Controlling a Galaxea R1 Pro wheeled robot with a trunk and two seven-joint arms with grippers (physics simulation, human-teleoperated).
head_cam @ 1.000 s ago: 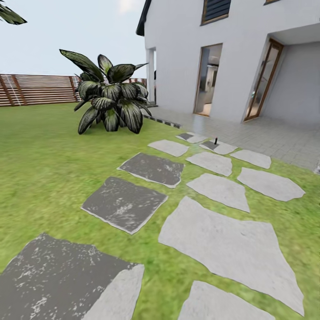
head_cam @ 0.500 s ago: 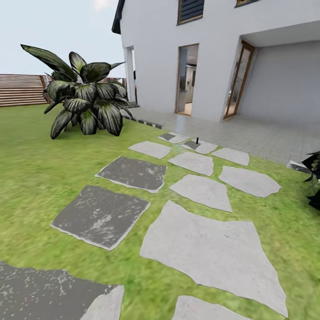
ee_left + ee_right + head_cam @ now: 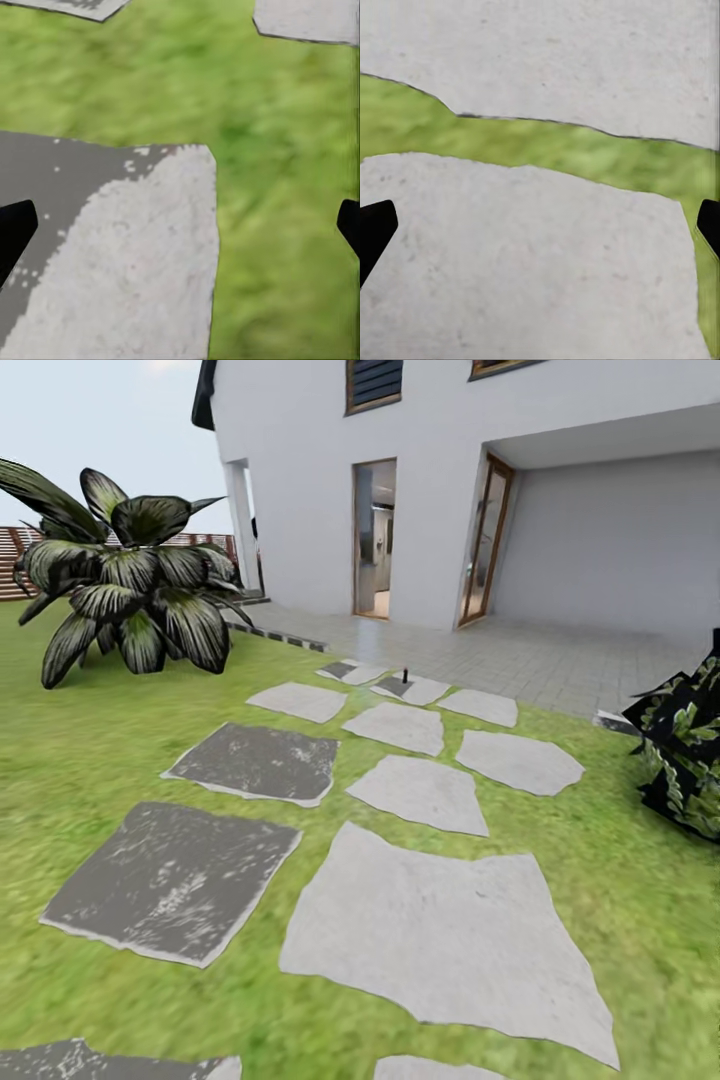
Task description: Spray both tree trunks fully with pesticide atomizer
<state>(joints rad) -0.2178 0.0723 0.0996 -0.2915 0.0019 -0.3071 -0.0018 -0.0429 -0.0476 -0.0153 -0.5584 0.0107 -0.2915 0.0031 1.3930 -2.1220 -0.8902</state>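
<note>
both claws hang spread wide and carry nothing: the left gripper (image 3: 180, 225) shows its dark fingertips (image 3: 13, 229) at the far edges of its wrist view, over a half-dark, half-pale slab (image 3: 112, 262) and grass, and the right gripper (image 3: 540, 225) is spread the same way over two pale slabs (image 3: 532, 270) split by a strip of grass. the pesticide atomizer (image 3: 405, 674) stands as a tiny dark upright shape on a far slab of the floor (image 3: 440, 935), near the tiled terrace (image 3: 520, 655) of the white house (image 3: 440, 480), well apart from both grippers and up the stepping-stone path from them. the likely trouble is the approach: the bottle is so small that the base could roll too close and knock it over, or stop short and leave it out of reach of either arm. it could also be lost against the dark slab beside it. a striped palm plant (image 3: 120, 585) sits on the lawn (image 3: 80, 760) to the left, a dark leafy shrub (image 3: 685, 745) at the right edge; the trees to be sprayed are not among these.
</note>
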